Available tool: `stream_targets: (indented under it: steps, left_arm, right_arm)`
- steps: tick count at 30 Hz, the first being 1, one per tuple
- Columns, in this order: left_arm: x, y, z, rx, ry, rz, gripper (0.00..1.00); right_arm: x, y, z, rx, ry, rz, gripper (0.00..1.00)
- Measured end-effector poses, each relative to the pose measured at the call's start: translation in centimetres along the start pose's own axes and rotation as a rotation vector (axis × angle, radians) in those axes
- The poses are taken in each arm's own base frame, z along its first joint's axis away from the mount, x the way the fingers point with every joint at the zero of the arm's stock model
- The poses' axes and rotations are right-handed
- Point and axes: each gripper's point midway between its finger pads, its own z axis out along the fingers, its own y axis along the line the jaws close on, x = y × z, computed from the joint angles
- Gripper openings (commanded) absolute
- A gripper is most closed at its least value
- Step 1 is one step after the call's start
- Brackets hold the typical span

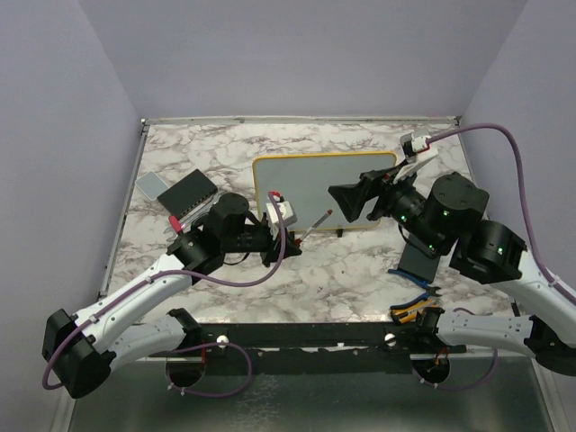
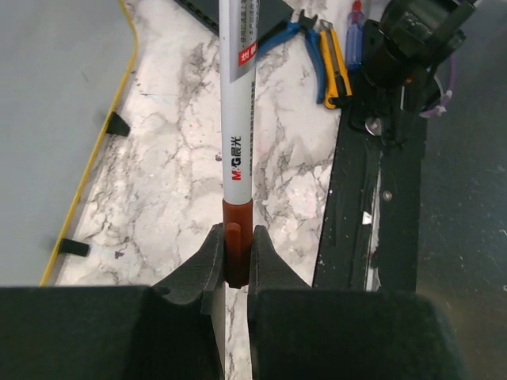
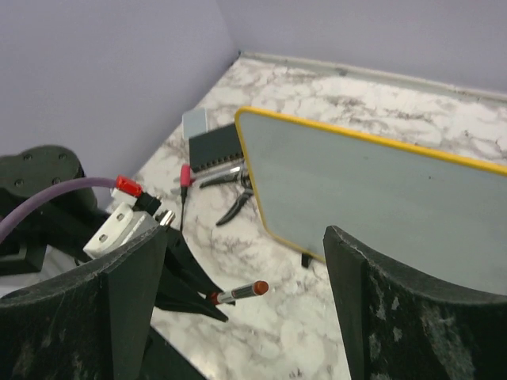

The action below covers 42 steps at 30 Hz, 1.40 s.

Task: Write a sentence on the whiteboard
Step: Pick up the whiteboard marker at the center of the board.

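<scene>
Evidently no writing has begun: the large pale grey whiteboard [image 1: 324,184], rounded at the corners and framed in thin yellow, stands tilted back on the marbled counter [image 1: 360,270], in the middle toward the far side, and no lettering shows on it. The left claw [image 2: 236,257] is clamped on the dark red cap of a white-barrelled marker pen [image 2: 236,142], which juts out over the middle of the board's near edge. That is a grip at the very end, so the pen is a long lever. I would bring the tip down gently, press lightly and keep strokes slow. The far end looks red too, but that is the tail plug; the cap in the left claw needs pulling off first. The right claw [image 3: 249,245] hangs over the board's near edge, spread wide and holding nothing.
</scene>
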Motion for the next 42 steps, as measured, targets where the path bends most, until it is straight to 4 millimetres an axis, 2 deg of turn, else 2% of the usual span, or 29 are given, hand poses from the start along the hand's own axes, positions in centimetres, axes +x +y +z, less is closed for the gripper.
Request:
stream_targets:
  steps: [4,9,12,16,21,28,38,42]
  left_arm:
    - [0.4,-1.6,0.5,0.052,0.028,0.035,0.00]
    - [0.5,-3.2,0.7,0.096,0.045,0.065,0.00]
    - [0.5,-3.7,0.8,0.108,0.052,0.078,0.00]
    - [0.6,-3.8,0.9,0.106,0.057,0.088,0.00]
    - [0.8,-4.0,0.9,0.107,0.063,0.093,0.00]
    - [1.3,-4.3,0.9,0.113,0.083,0.103,0.00]
    - [2.1,-4.7,0.9,0.114,0.118,0.116,0.00]
    - [2.1,-4.6,1.0,0.110,0.126,0.119,0.00]
  right_arm:
    - [3.0,0.5,-0.8,-0.056,0.168,-0.017,0.82]
    - [8.7,1.8,-1.0,-0.147,0.401,-0.009,0.77]
    - [12.2,2.8,-1.3,-0.213,0.527,0.011,0.71]
    - [14.7,3.7,-1.8,-0.278,0.627,0.043,0.64]
    - [16.0,3.7,-2.2,-0.322,0.689,0.088,0.57]
    - [15.9,2.3,-1.7,-0.324,0.704,0.150,0.52]
    - [17.0,3.0,-1.8,-0.402,0.767,0.141,0.37]
    - [17.5,3.0,-2.0,-0.416,0.791,0.135,0.35]
